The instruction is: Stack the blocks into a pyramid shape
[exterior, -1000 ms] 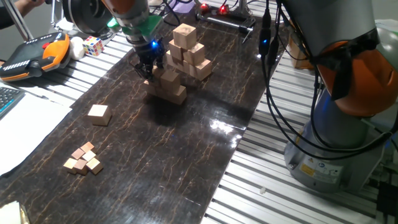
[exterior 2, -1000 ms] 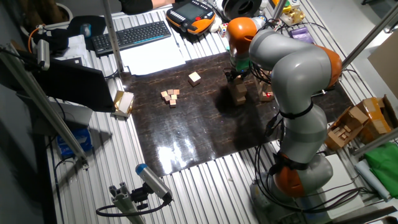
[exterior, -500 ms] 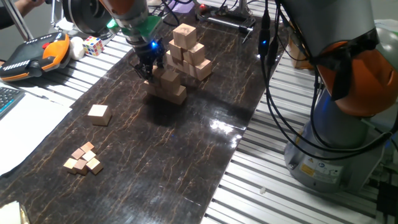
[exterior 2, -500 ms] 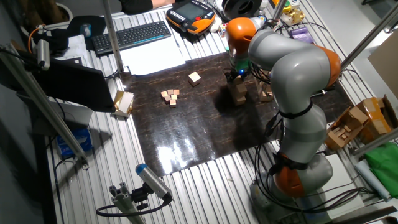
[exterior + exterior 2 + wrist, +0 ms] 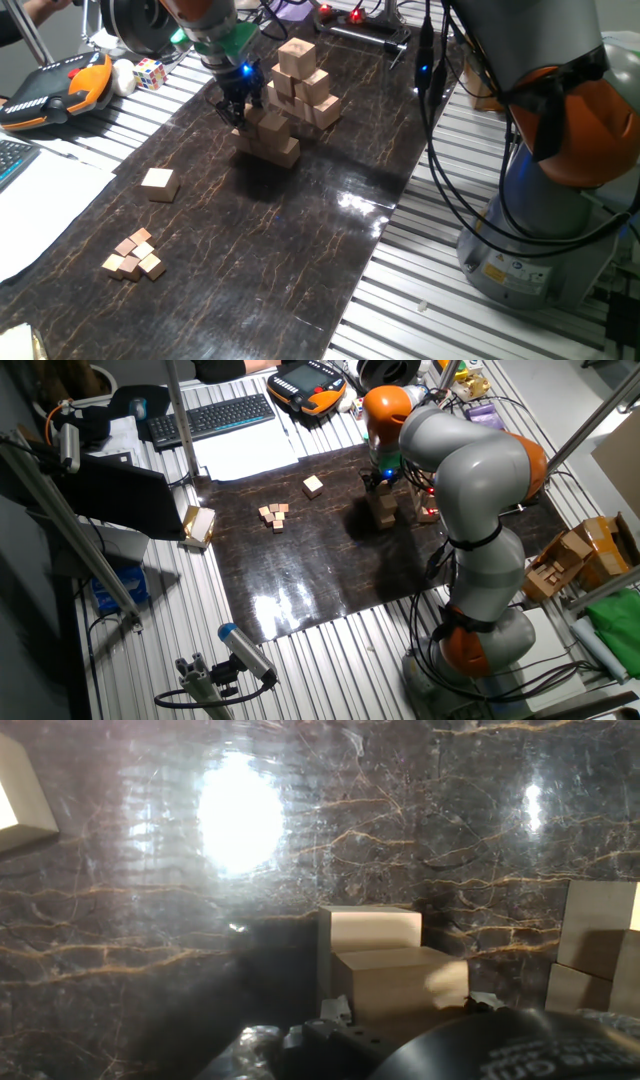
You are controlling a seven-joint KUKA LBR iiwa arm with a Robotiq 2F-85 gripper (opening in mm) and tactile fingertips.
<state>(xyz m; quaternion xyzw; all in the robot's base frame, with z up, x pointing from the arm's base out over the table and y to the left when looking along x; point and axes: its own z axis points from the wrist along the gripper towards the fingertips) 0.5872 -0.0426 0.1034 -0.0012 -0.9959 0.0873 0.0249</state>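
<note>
On the dark mat, one fixed view: gripper (image 5: 238, 112) poised at the top of a low stepped pile of blocks (image 5: 270, 138), seemingly two tiers, pyramid shape unfinished; taller stack (image 5: 302, 82) just behind; one loose block (image 5: 159, 183) well apart; tiny cubes (image 5: 134, 255) nearer the front edge. Other fixed view: pile (image 5: 384, 508) largely in view, far end masked by the gripper, loose block (image 5: 313, 485) still unplaced. Hand view: two stacked blocks (image 5: 385, 965) directly below the fingers; jaw spread cannot be told. Judgement: base laid, top tier outstanding.
</note>
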